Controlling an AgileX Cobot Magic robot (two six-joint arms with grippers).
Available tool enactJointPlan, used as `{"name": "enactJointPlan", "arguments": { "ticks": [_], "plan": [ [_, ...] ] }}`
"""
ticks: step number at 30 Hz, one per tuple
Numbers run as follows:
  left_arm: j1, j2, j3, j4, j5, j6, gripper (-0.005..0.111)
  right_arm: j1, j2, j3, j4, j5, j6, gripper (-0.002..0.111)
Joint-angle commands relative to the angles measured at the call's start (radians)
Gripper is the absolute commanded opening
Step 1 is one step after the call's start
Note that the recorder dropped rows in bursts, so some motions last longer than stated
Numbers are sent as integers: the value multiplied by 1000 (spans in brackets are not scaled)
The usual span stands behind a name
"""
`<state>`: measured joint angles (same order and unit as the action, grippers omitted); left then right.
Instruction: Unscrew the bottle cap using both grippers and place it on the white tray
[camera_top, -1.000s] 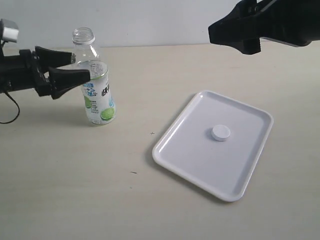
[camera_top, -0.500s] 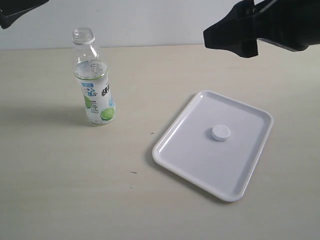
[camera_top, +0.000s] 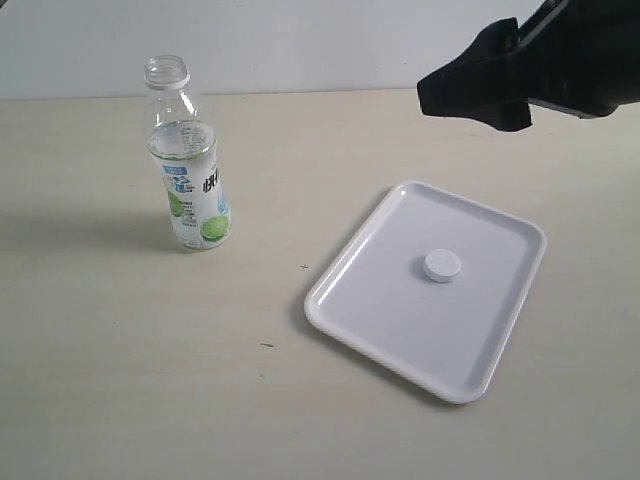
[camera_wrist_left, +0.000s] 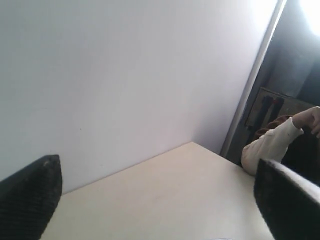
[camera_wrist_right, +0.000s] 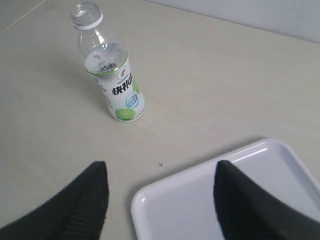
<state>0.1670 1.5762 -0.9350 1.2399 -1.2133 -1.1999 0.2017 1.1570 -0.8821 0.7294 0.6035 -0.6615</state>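
The clear bottle (camera_top: 188, 160) with the lime label stands upright and uncapped at the left of the table, also seen in the right wrist view (camera_wrist_right: 111, 70). The white bottle cap (camera_top: 441, 265) lies in the middle of the white tray (camera_top: 368, 315). My right gripper (camera_top: 470, 92) hangs high above the tray's far side; in its own view it (camera_wrist_right: 161, 175) stands open with nothing between the fingers, over the tray's corner (camera_wrist_right: 150, 202). My left gripper (camera_wrist_left: 160, 175) is out of the exterior view; its own view shows it open, facing the wall and table edge.
The beige tabletop (camera_top: 150, 350) spreads around the bottle and tray. A white wall (camera_top: 300, 40) runs behind the table. In the left wrist view a person's pale sleeve (camera_wrist_left: 267, 145) shows past the table's far corner.
The left gripper moved away from the bottle, rose and left the exterior view at the upper left. The right gripper barely moved. Bottle, cap and tray stayed put.
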Motion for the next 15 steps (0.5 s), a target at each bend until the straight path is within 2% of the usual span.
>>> {"name": "enactJointPlan", "arguments": {
  "ticks": [1, 4, 7, 8, 9, 13, 15],
  "plan": [
    [-1, -8, 2, -43, -8, -43, 92, -5, -6, 2, -15, 1, -26, 37],
    [-1, -8, 2, -40, -8, -71, 59, -5, -6, 7, -28, 1, -35, 23],
    [1, -8, 2, -38, -8, -71, 9, -5, -6, 32, -33, -17, -53, 10],
    [1, -6, 2, -38, -8, -62, 1, -5, -6, 50, -37, -41, -53, 5],
    [1, -6, 2, -38, -8, -58, 3, -5, -6, 67, -37, -63, -53, 1],
    [1, -4, 2, 13, -8, -60, 5, -5, -6, 184, -26, -249, -51, 0],
    [13, -6, 2, 53, -8, -144, 3, -5, -17, 256, -19, -373, -51, 0]
  ]
}}
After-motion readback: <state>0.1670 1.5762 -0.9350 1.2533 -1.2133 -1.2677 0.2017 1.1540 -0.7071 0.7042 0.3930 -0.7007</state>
